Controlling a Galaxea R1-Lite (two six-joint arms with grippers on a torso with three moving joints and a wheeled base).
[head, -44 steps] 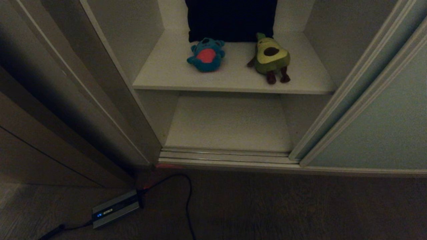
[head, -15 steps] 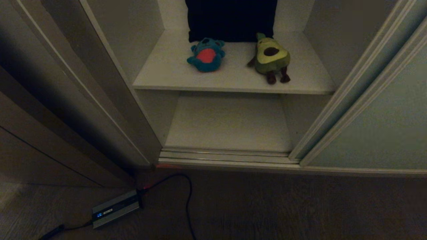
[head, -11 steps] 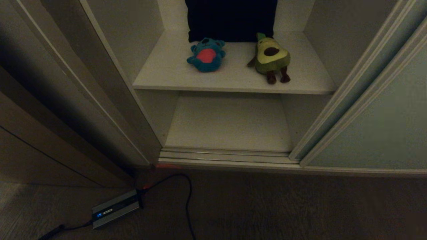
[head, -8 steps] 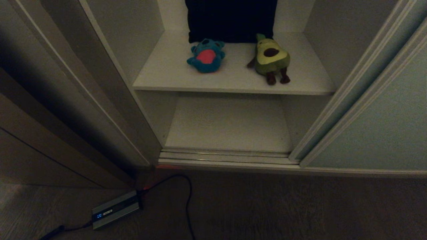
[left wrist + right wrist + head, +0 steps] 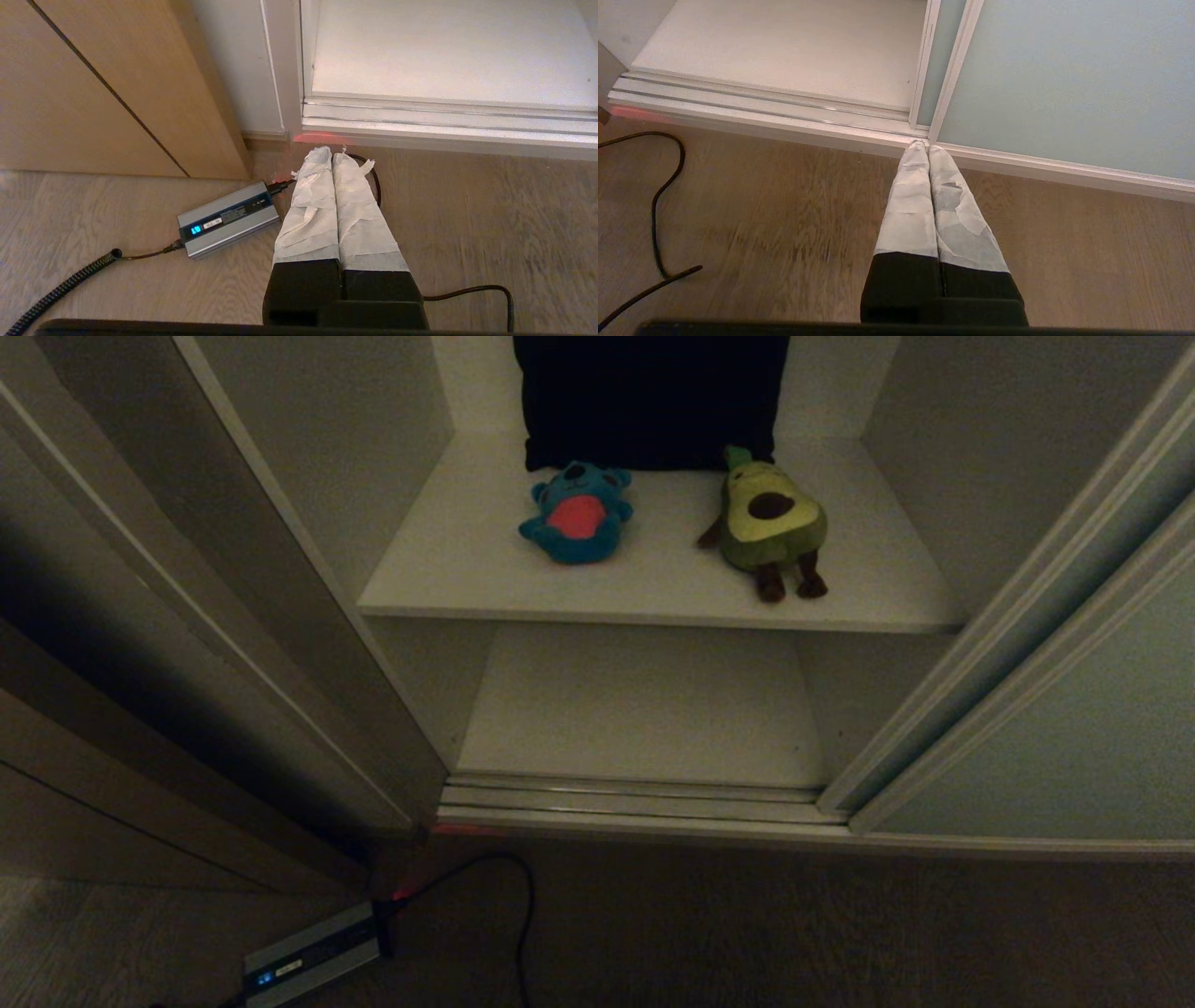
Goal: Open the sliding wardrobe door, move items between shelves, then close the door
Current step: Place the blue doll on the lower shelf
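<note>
On the shelf [image 5: 653, 588], avocado [image 5: 771, 523] legs point outward

Nothing here can be read. The grey box [image 5: 227, 219] on the floor near the wardrobe's left corner carries a lit blue display and a label strip, too small to make out.

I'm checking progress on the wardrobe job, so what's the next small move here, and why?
Probably raise one arm toward the upper shelf to pick up the teal monster. The door is already slid open, both toys, with the avocado, lie on that shelf, the lower shelf shows nothing on it, and both pincers hang shut, low over the floor.
</note>
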